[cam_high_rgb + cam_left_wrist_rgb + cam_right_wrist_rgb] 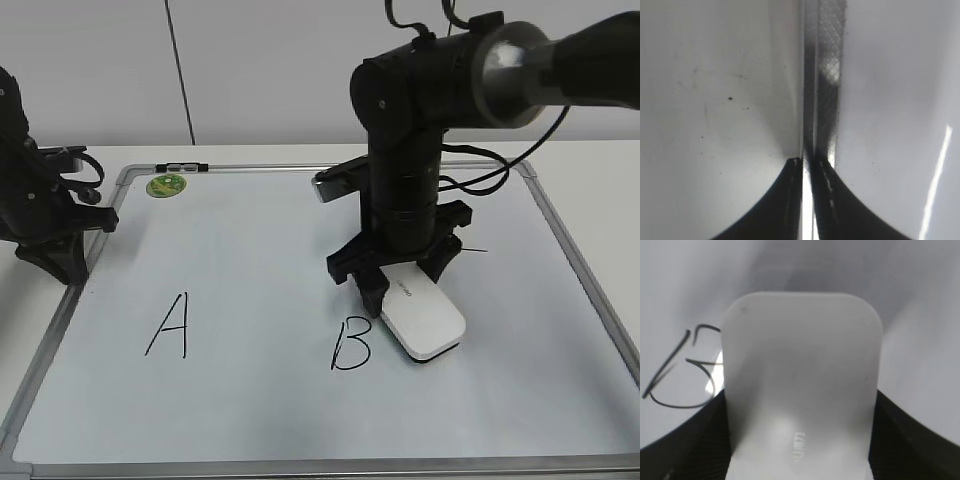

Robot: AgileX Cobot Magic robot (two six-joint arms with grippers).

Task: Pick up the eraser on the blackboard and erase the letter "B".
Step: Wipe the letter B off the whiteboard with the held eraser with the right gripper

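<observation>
The white eraser lies flat on the blackboard, a white board with a silver frame, just right of the letter "B". My right gripper comes down over the eraser's far end with a finger against each long side. In the right wrist view the eraser fills the space between the right gripper's dark fingers, and the letter "B" is intact to its left. My left gripper is shut and empty at the board's left edge; the left wrist view shows it over the frame.
The letter A is on the board's left half. A round green magnet and a dark marker sit at the top left. A short black stroke shows right of the right arm.
</observation>
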